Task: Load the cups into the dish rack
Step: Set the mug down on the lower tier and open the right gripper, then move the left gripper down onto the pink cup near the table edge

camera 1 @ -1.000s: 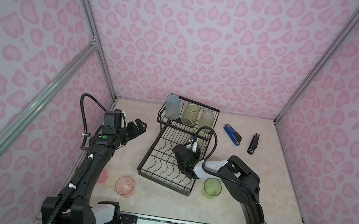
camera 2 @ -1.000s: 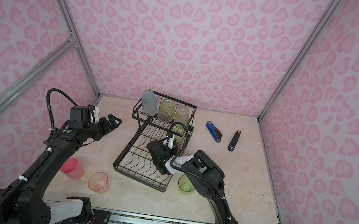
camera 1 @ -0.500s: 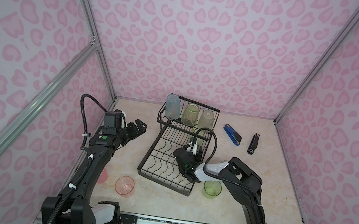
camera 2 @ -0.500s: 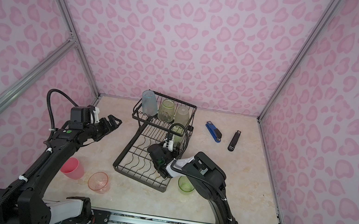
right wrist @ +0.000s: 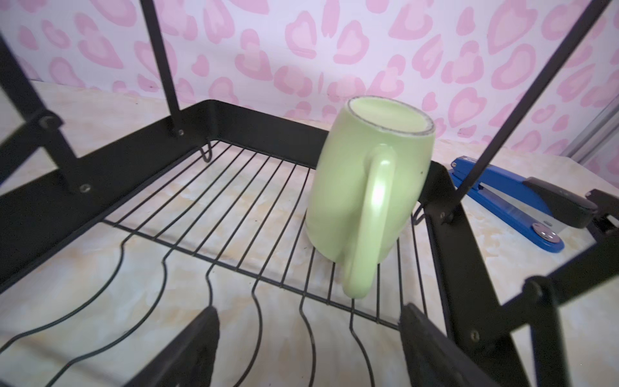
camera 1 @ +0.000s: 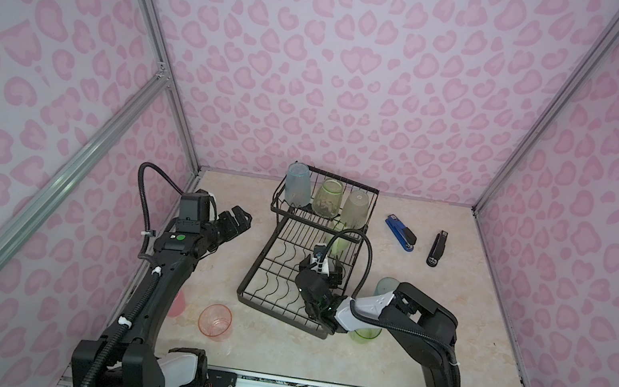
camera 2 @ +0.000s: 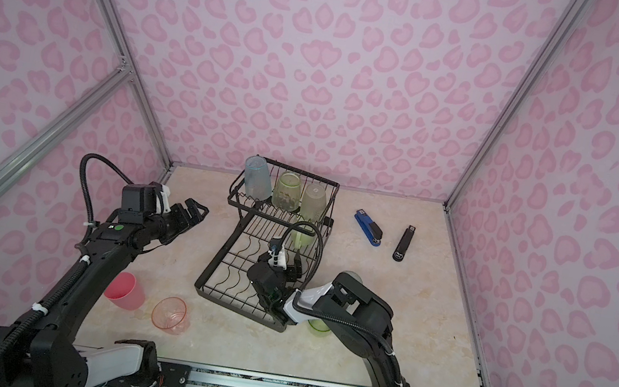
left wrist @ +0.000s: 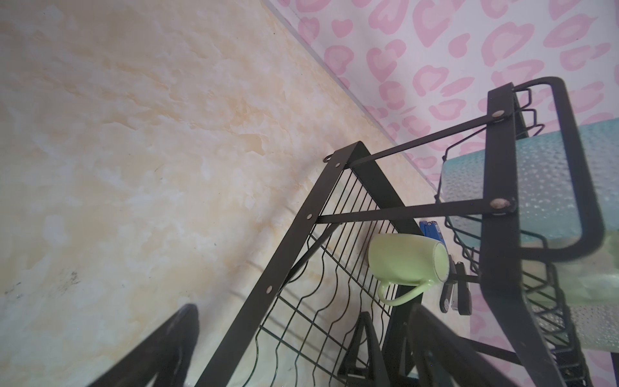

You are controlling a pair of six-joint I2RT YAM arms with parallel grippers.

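The black wire dish rack (camera 1: 277,282) sits mid-frame. Its raised basket at the upper end holds an upturned blue cup (camera 1: 297,190), green cup (camera 1: 327,198) and beige cup (camera 1: 355,209), with a pale-green mug (camera 1: 339,245) just below. The right gripper (camera 1: 332,273) hangs over the flat tray near the mug. The left gripper (camera 1: 237,222), jaws apart, hovers left of the rack. A clear pink cup (camera 1: 215,319) stands lower left. A blue stapler (camera 1: 400,233) and a black stapler (camera 1: 437,249) lie at right.

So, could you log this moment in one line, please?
right gripper open | mug inverted in dish rack | left gripper open, empty
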